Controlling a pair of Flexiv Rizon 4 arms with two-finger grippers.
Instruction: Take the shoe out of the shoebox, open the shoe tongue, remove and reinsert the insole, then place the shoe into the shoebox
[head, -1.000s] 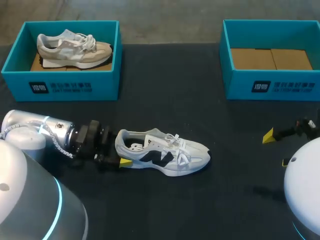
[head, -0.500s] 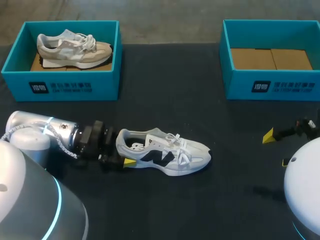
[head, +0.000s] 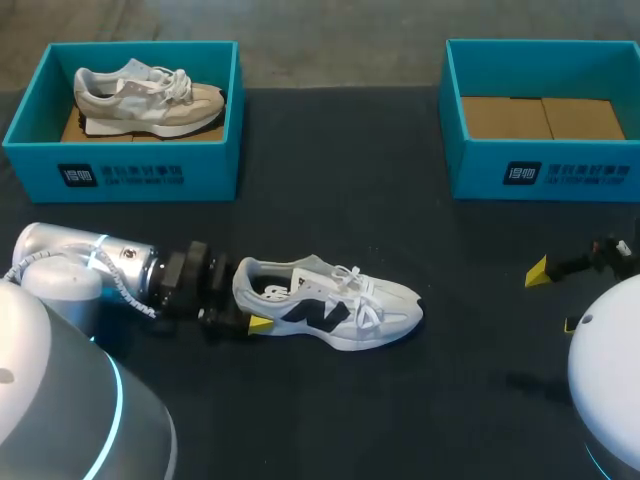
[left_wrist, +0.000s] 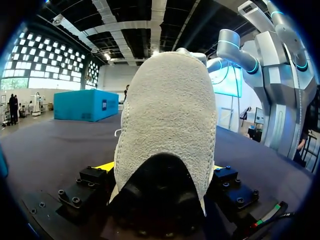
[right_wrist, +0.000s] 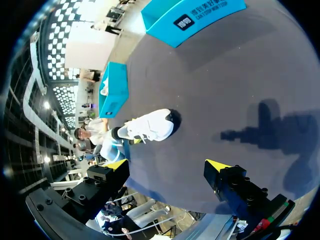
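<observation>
My L gripper (head: 249, 307) clamps the heel of the white sneaker w/ dark side logo (head: 335, 305), one finger each side. Shoe sits upright on the dark table cloth (head: 330, 200), toe twd my right, well apart from the left teal cardboard shoebox (head: 140, 178) & right teal cardboard shoebox (head: 545, 172). My R gripper (right_wrist: 167, 165) hangs over the table's right side, fingers spread wide

the left arm (head: 110, 265) lies low and level, the left gripper (left_wrist: 162, 167) pinching the heel of the shoe (head: 330, 305) from both sides. the right gripper (right_wrist: 166, 165) hovers far right, fingers spread wide apart.
</observation>
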